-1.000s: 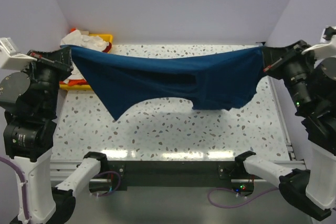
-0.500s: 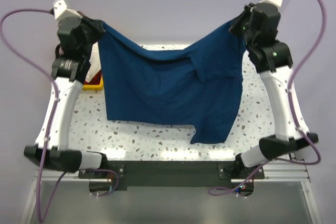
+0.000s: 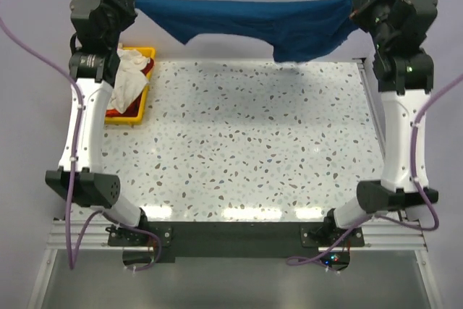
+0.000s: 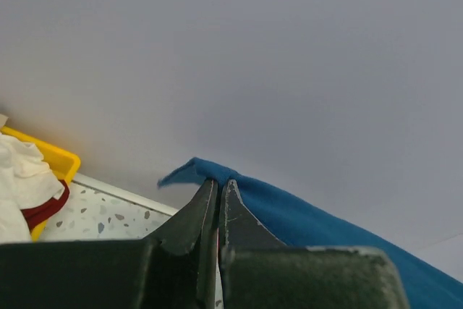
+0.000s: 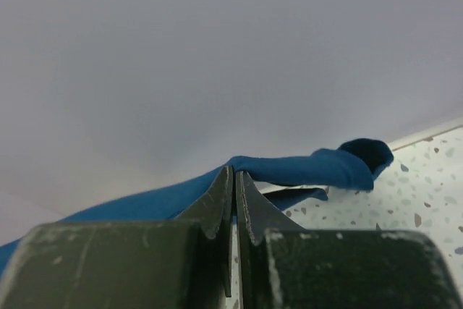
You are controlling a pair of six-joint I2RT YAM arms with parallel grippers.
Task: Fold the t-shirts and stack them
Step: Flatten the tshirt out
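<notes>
Spreading step: left end effector [image 4: 219, 186] and right end effector [image 5: 234, 175] pinch navy t-shirt [image 3: 246, 23] taut mid-air; next, lay flat on counter [image 3: 239, 142].

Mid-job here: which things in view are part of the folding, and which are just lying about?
Job: blue shirt, pinched by left gripper and right gripper; white shirt and red shirt, heaped in the yellow tray.
Lying about: yellow tray; table.

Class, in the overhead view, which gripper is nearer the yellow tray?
Left. The left gripper holds the blue t-shirt up close to the yellow tray on the table's left side; the right gripper holds the shirt's other end, across the table.
</notes>
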